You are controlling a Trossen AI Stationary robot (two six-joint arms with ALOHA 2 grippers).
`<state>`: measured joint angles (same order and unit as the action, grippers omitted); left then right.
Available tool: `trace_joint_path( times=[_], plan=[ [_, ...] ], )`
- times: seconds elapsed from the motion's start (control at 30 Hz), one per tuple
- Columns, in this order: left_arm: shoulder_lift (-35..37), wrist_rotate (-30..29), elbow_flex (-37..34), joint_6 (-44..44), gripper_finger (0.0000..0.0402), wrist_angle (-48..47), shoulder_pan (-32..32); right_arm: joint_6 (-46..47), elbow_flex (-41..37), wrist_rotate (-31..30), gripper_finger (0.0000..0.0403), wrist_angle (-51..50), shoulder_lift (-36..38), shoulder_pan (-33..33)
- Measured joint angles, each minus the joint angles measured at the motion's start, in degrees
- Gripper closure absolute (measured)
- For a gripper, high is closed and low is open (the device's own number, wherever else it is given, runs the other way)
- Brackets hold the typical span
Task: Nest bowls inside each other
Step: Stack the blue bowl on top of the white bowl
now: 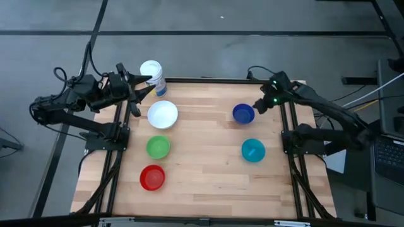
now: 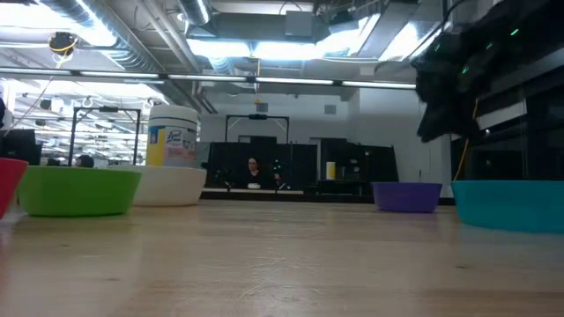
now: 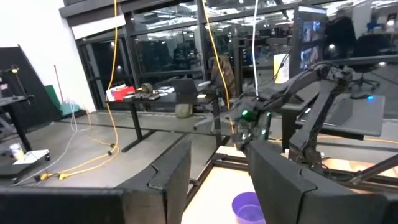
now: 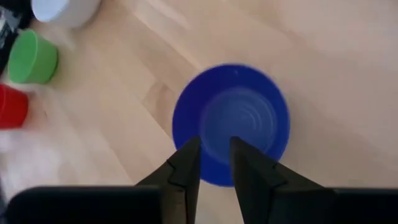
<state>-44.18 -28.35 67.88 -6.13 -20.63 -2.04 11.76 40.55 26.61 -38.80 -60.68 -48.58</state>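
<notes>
Five bowls rest upright on their bases on the wooden table (image 1: 202, 183): white (image 1: 162, 115), green (image 1: 158, 147) and red (image 1: 152, 177) on the left, dark blue (image 1: 243, 113) and teal (image 1: 253, 150) on the right. My right gripper (image 4: 214, 155) hangs slanting down over the blue bowl (image 4: 231, 121), its fingers a narrow gap apart above the rim nearest the arm. In the low view the arm's dark mass (image 2: 458, 79) stays clear above that bowl (image 2: 407, 195). My left gripper (image 1: 150, 84) stands open and level at the far left, beside a white canister.
A white canister with a blue label (image 1: 151, 74) stands at the far left corner, just behind the white bowl and next to my left gripper. Bare wood lies between the left bowls and the right bowls. Dark frame rails (image 1: 291, 132) run along both side edges.
</notes>
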Motion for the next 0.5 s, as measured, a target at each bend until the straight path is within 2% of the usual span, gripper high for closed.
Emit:
trace_joint_path(
  times=[0.13,0.23,0.5],
  plan=[
    [0.0,1.5,0.0,0.0,0.0245,1.2,1.1,-3.5,3.0,3.1,0.0317,-0.2,-9.6,-1.6],
    [0.0,2.4,0.0,-0.1,0.0245,2.4,1.2,-5.6,6.0,3.2,0.0314,-1.1,-15.1,-1.6],
    [0.0,2.5,0.0,0.3,0.0245,2.9,1.2,-11.2,12.4,-0.4,0.0295,-5.1,-22.4,-1.4]
  ],
)
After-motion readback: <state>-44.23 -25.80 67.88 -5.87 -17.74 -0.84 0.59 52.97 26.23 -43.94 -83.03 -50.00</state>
